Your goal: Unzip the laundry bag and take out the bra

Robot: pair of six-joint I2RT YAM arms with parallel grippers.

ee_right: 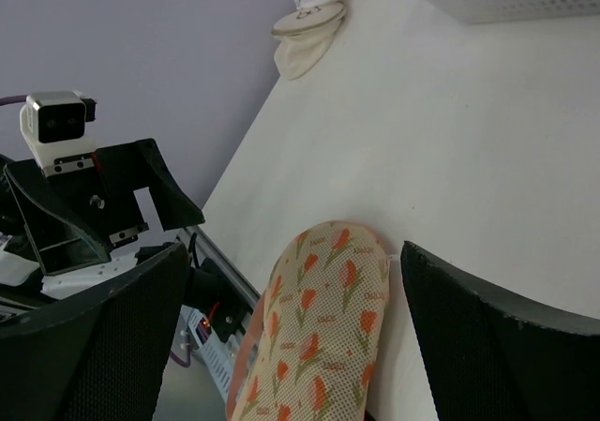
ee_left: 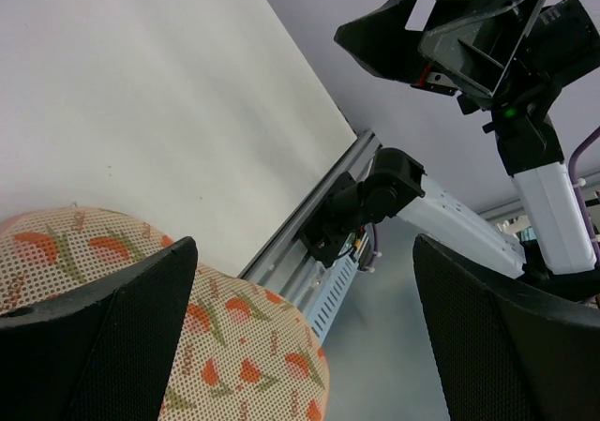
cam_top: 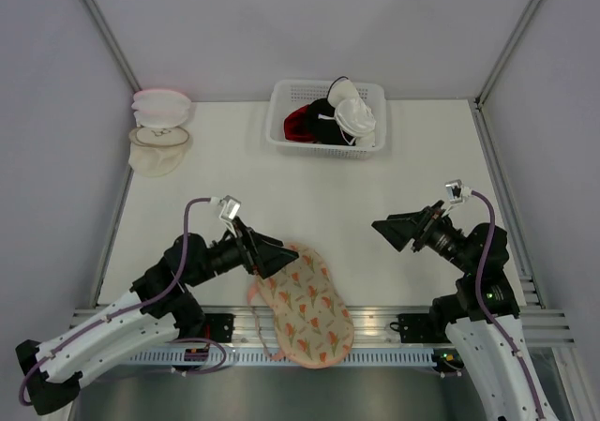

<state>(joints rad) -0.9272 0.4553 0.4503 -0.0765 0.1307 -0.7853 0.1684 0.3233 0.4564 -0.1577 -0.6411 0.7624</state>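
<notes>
Worktop (cam_top: 309,177): white.
Bag (cam_top: 309,310): near edge, axis far-left to near-right.
Left gripper (cam_top: 284,254): spread, at its far end.
Right gripper (cam_top: 387,236): spread, well apart.

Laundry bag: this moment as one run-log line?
laundry bag: flat, overhanging near table edge | left gripper: open at its far end | right gripper: open, apart

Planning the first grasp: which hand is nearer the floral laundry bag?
Left. The left hand is open at the far end of the floral laundry bag; the right hand is open, well off to its right.
</notes>
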